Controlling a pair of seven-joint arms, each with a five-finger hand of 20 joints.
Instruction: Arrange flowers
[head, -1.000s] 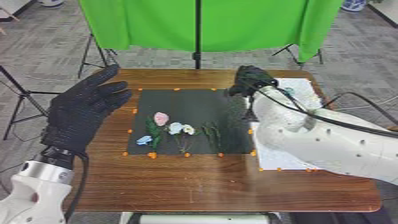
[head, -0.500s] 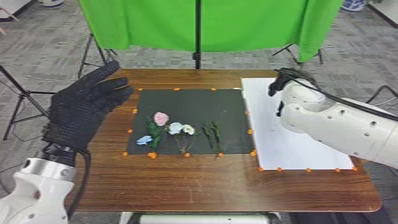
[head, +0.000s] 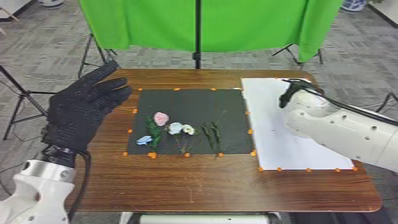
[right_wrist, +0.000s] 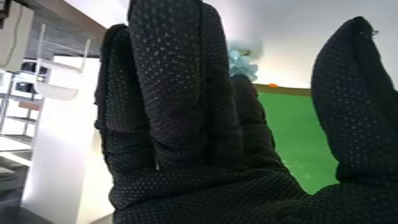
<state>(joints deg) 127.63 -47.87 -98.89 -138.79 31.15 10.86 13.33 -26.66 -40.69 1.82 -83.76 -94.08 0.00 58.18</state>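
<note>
The right hand (head: 294, 88), at the upper right of the head view, is open like the left hand (head: 82, 107), so to take the pale blue flower (right_wrist: 242, 66), lying on the black mat, it should approach slowly and pinch softly, sparing the bloom.

Room to pass over far part of black mat (head: 187, 102), between left hand (head: 82, 104) and right hand (head: 291, 92). Flowers (head: 175, 128) obstruct near part; right arm (head: 351, 131) blocks way over white board (head: 274, 152).
</note>
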